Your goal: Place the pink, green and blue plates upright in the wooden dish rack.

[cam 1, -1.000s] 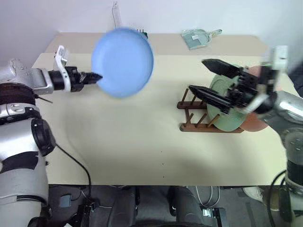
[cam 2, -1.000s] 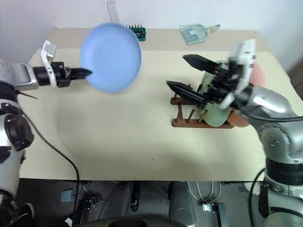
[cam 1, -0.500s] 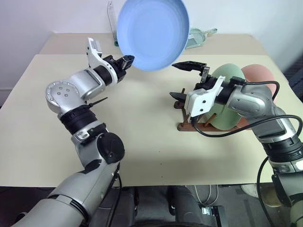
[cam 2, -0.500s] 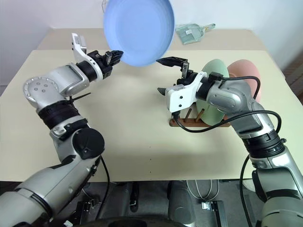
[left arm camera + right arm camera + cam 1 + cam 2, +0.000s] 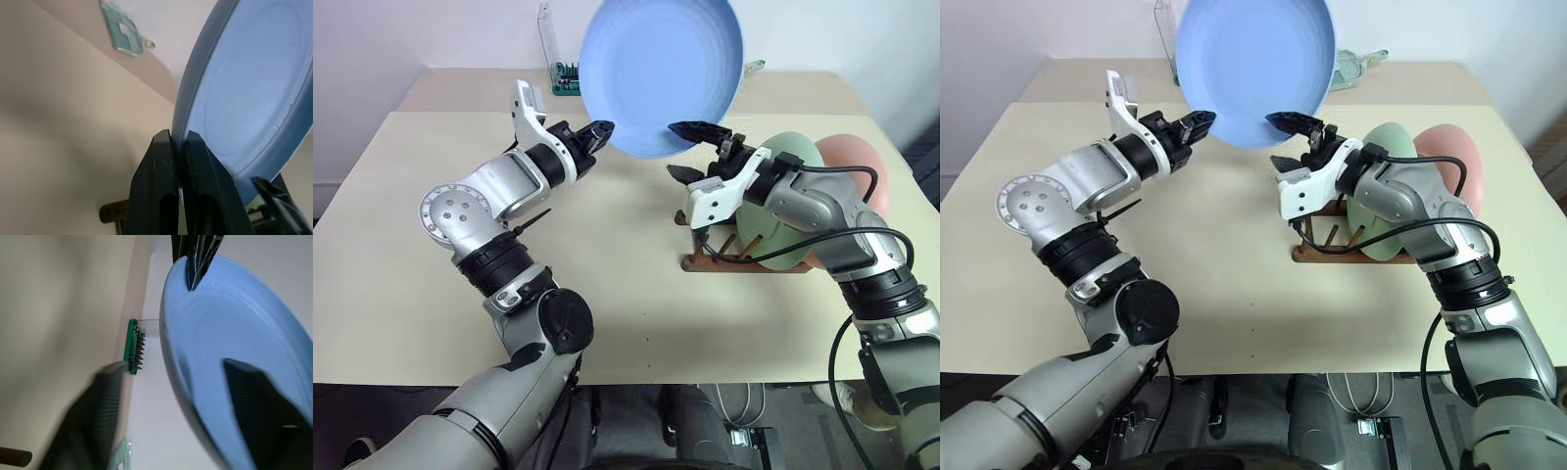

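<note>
- Head views: the blue plate (image 5: 663,70) is held up in the air above the far half of the table (image 5: 431,294), tilted, its hollow side facing the camera.
- The left gripper (image 5: 601,130) is clamped shut on the plate's lower left rim.
- The right gripper (image 5: 690,149) is at the plate's lower right rim with its fingers partly spread, one on either side of the edge; whether they touch the plate cannot be told.
- The wooden rack (image 5: 710,250) stands on the right part of the table, with the green plate (image 5: 783,211) and the pink plate (image 5: 857,162) upright in it, the pink one to the right of the green. The pegs at its left end are free.
- A green bit set (image 5: 566,86) and a small teal dustpan lie on the far table behind.
- Left wrist view: the two black fingers (image 5: 164,196) press together on the blue plate's rim (image 5: 205,73); the rack's end shows beside them.
- Right wrist view: two blurred fingers (image 5: 254,401) straddle the plate's edge, one before the hollow face and one behind; the left gripper's tips pinch the opposite rim.
</note>
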Motion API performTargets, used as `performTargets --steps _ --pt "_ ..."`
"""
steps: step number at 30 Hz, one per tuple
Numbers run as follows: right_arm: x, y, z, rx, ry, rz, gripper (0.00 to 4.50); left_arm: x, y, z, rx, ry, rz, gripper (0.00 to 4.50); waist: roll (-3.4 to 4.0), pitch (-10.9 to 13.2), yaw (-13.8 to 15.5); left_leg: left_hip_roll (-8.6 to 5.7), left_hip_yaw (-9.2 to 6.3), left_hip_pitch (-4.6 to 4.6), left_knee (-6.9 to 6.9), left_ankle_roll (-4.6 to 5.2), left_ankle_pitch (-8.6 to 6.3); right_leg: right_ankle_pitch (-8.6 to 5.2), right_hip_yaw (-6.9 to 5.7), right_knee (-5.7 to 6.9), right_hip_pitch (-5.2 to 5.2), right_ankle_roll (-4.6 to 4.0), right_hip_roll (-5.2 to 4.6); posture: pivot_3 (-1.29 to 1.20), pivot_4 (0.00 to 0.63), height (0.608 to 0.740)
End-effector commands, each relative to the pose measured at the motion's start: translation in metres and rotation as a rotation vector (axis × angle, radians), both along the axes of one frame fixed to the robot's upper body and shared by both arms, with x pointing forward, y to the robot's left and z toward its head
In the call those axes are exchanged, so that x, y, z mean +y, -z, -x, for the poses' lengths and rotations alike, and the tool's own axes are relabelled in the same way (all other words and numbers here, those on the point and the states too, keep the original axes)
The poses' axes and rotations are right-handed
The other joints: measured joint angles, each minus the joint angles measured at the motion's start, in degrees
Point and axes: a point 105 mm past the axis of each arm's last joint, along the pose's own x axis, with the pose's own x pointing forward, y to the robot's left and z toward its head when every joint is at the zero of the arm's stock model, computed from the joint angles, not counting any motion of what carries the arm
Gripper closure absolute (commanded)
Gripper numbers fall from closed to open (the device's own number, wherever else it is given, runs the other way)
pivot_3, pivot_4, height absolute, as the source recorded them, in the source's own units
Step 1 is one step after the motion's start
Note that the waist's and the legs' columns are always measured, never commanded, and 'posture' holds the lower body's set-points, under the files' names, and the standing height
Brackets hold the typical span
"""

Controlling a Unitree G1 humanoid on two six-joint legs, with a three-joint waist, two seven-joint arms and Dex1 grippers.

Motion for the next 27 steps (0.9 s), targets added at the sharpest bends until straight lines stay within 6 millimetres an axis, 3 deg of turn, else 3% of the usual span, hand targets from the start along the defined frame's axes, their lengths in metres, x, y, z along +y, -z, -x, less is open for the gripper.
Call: performTargets --steps 1,3,12,15,18,21,22,27 --pt "0.000 -0.022 0.001 -0.077 0.002 -0.036 3.41 -0.008 -0.015 0.008 -0.073 0.027 -0.003 4.50 0.00 0.00 -0.03 0.00 0.00 0.00 0.00 0.00 0.00 0.00 0.00 0.00 0.00 0.00 0.00 0.00 0.150 0.740" --pt "0.001 -0.025 0.001 -0.086 0.005 -0.042 4.41 -0.009 -0.015 0.008 -0.076 0.028 -0.007 4.50 -0.01 0.00 -0.05 0.00 -0.01 0.00 0.00 0.00 0.00 0.00 0.00 0.00 0.00 0.00 0.01 0.00 0.150 0.740" --pt "-0.001 -0.028 -0.001 -0.097 0.016 -0.048 4.47 -0.011 -0.028 0.011 -0.210 0.024 -0.021 4.50 -0.01 0.00 -0.05 0.00 0.00 0.03 -0.02 -0.03 0.02 0.00 0.01 0.01 0.00 -0.01 0.02 0.00 0.150 0.740" --pt "-0.003 -0.029 -0.001 -0.103 0.022 -0.045 4.50 -0.012 -0.031 0.014 -0.241 0.052 0.008 3.47 0.00 0.00 0.04 0.00 0.00 0.02 -0.01 -0.03 0.02 0.01 0.01 0.00 0.01 -0.02 0.02 0.00 0.150 0.740" --pt "-0.002 -0.034 -0.002 -0.121 0.023 -0.050 4.50 -0.009 -0.041 0.020 -0.302 0.092 0.079 1.97 0.00 0.00 -0.04 0.00 -0.01 0.02 -0.01 -0.03 0.02 0.01 0.01 0.00 0.01 -0.02 0.01 0.00 0.150 0.740" --pt "-0.004 -0.042 -0.002 -0.153 0.031 -0.066 4.50 0.013 -0.051 0.023 -0.387 0.088 0.161 0.36 0.00 0.00 -0.28 0.01 -0.01 0.03 -0.02 -0.03 0.02 0.00 0.01 0.00 0.01 -0.02 0.02 0.00 0.150 0.740" --pt "-0.004 -0.044 -0.002 -0.162 0.034 -0.071 4.50 0.019 -0.053 0.025 -0.408 0.098 0.184 0.08 0.00 0.00 -0.38 0.02 -0.01 0.05 -0.03 -0.03 0.02 0.00 0.01 0.01 0.01 -0.02 0.03 0.00 0.150 0.740" --pt "-0.011 -0.074 0.002 -0.216 0.025 -0.231 4.50 0.049 -0.052 0.042 -0.525 0.195 0.125 0.08 0.01 0.00 -0.39 0.03 0.02 0.08 -0.06 -0.04 0.02 0.00 0.02 0.02 0.01 -0.03 0.03 0.00 0.150 0.740"
